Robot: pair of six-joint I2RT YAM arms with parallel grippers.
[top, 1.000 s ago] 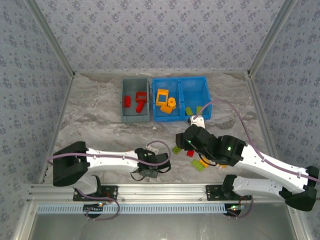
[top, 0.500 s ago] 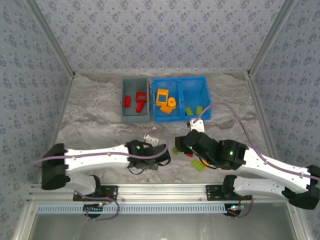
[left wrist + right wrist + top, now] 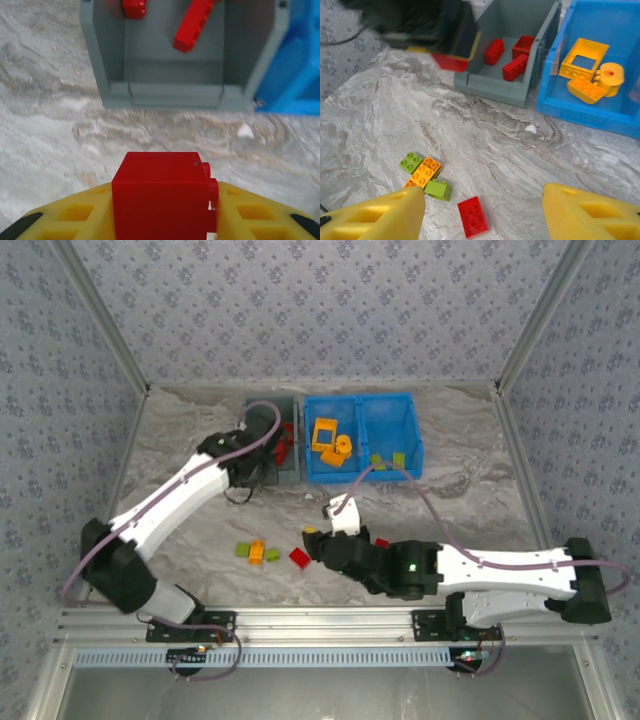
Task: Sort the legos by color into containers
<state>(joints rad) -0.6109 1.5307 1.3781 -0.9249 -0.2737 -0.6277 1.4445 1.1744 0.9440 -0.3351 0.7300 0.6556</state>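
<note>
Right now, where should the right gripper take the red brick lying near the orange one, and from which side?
Pinch the red brick across its two long sides, straight down from above. It lies flat, studs down, and stands apart from the lime brick beside it, so both sides look free.

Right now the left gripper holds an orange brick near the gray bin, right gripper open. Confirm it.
Wrong colour: the left wrist view shows the left gripper holding a red brick, not orange. It is near the gray bin, and the right gripper stands open.

Marble table (image 3: 180, 440) — gray bin (image 3: 495, 89), blue bin (image 3: 360, 398), loose legos (image 3: 424, 172) (mixed colors).
</note>
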